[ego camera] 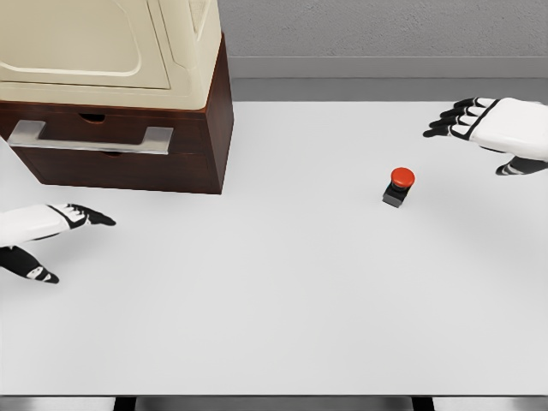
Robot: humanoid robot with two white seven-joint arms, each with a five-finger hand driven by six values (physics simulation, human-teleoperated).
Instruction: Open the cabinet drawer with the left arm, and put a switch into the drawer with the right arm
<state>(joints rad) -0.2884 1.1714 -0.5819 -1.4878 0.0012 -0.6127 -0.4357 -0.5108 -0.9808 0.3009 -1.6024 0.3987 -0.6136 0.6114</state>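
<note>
Here the left robot hand (47,229) is hovering at nine o'clock over the counter (282,300), fingers spread and holding nothing, just below the cabinet. The right robot hand (497,128) is hanging at two o'clock, fingers likewise extended and empty. Neither is touching anything — by my reading the task is barely starting. The drawer (111,145) is sitting closed, its flat silvery bar handle (90,137) ungrasped. The switch (398,187) is resting on the counter at about three o'clock, near the right robot hand but apart from it. It is a dark squarish base with a glossy red dome. The cabinet (214,120) is showing dark brown wood under a cream, smooth top; the counter is looking plain matte white.
</note>
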